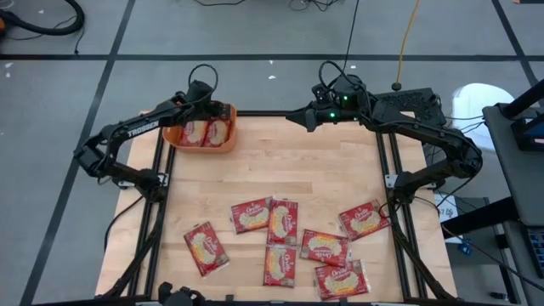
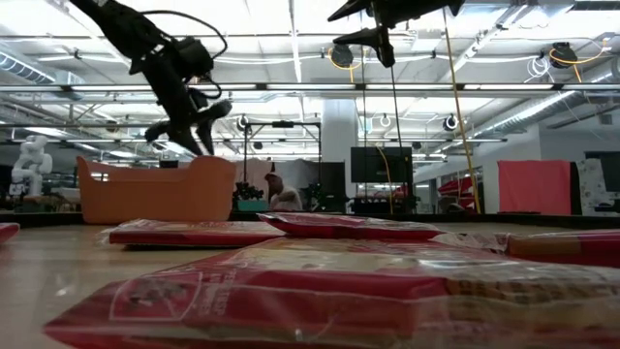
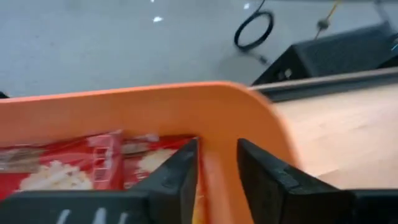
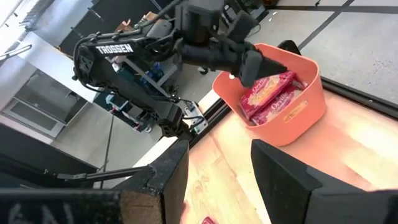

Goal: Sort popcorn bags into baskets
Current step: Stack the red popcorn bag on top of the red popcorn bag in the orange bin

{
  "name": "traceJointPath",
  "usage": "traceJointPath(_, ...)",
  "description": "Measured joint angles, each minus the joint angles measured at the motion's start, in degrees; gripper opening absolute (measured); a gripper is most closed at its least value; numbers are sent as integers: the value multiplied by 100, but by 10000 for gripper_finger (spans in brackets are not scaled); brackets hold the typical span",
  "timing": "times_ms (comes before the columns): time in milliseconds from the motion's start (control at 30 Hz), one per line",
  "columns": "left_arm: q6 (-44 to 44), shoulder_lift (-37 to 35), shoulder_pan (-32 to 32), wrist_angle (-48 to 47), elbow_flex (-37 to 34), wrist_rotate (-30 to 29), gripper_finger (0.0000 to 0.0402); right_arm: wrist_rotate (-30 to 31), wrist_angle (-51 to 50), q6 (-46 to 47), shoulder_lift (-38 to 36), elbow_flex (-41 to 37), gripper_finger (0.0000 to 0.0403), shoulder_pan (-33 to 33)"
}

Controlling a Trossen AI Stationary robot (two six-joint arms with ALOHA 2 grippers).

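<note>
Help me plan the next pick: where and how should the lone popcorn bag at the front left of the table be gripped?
Judging by its pose, come straight down on that popcorn bag: it lies flat, tilted, clear of the other bags. Pinch across a long edge, pincer turned to match the tilt. The left pincer is nearer.

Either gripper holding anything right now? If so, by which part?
Nothing is held. The left gripper is open, empty, over the orange basket. The right gripper is open and empty, raised at the table's far edge.
</note>
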Motion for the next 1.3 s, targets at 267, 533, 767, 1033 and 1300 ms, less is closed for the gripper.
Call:
traceJointPath(267,473,427,345,-898,-43,397,50,35,-2,-14,-2,0,167,-1)
traceJointPath(533,636,781,487,-760,-98,385,18,33,-2,-12,-2,0,167,2)
traceJointPath(767,868,1215,505,-880,-98,-34,6,31,-2,-51,-2,0,167,61)
traceJointPath(1033,563,1151,499,-1130,-96,-520,12,31,-4,-50,-2,0,167,229)
traceJointPath(1300,754,1026,519,-1215,-90,-685,9,176,-63,-106,-4,0,167,338)
